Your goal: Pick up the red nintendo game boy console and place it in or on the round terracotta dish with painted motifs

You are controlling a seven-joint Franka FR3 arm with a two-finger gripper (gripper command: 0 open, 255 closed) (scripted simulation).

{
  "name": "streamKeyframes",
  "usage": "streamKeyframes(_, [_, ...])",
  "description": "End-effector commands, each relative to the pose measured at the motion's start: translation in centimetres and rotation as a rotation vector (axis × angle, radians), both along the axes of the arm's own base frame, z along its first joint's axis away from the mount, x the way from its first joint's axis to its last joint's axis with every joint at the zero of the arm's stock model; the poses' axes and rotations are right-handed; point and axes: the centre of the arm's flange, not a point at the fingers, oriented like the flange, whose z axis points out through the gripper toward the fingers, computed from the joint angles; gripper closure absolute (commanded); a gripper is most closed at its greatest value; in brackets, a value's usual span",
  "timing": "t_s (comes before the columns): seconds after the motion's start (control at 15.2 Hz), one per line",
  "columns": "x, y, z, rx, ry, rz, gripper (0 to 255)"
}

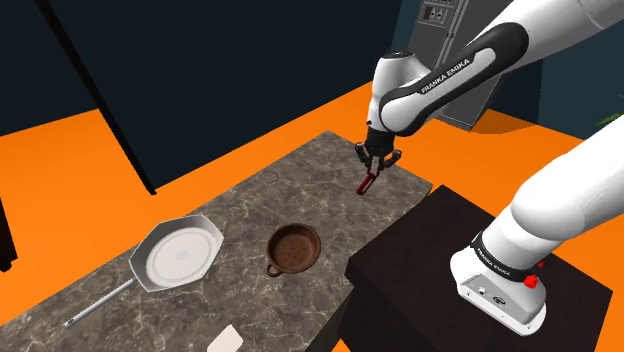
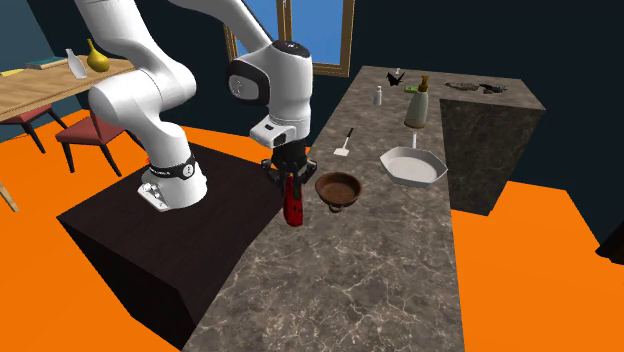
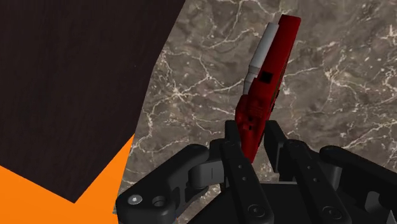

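Console (image 3: 267, 76), red with a pale grey strip along one long edge: clamped at one end between the two black fingers (image 3: 275, 140) of the end effector (image 3: 253, 137), pressed on from both sides. Hangs from that grip toward the counter (image 3: 203, 63), slightly tilted. Cannot tell whether its lower end touches the marbled top or clears it.

From the shoulder view: a small red bar (image 1: 368, 184) under the end effector (image 1: 372, 168), up and to the right of the dish (image 1: 293, 227) and well apart from it, over the part of the counter (image 1: 250, 190) that lies next to the dark stand (image 1: 420, 250).

From the second exterior view: console (image 2: 293, 200) nearly upright, just left of the dish (image 2: 338, 175), directly below the end effector (image 2: 288, 172), close to the counter (image 2: 380, 270) edge that meets the stand (image 2: 150, 240).

Dish: round, brown, with a small handle at its rim, sitting level on the counter.

White pan (image 1: 180, 258) with a long grey handle: left of the dish in the shoulder view, near it but not touching; up and to the right of the dish (image 2: 412, 168) in the second exterior view.

White spatula (image 2: 344, 148): just above the dish in that same view, flat on the counter.

Orange floor (image 1: 80, 170) around counter and stand.
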Motion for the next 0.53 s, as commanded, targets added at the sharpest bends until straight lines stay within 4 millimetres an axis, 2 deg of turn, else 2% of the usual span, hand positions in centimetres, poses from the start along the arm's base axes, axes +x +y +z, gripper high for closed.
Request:
streamKeyframes(0.0, [0.5, 2.4, 0.5, 0.000, 0.000, -0.002, 255])
streamKeyframes(0.46, [1.6, 11.6, 1.2, 0.000, 0.000, -0.002, 255])
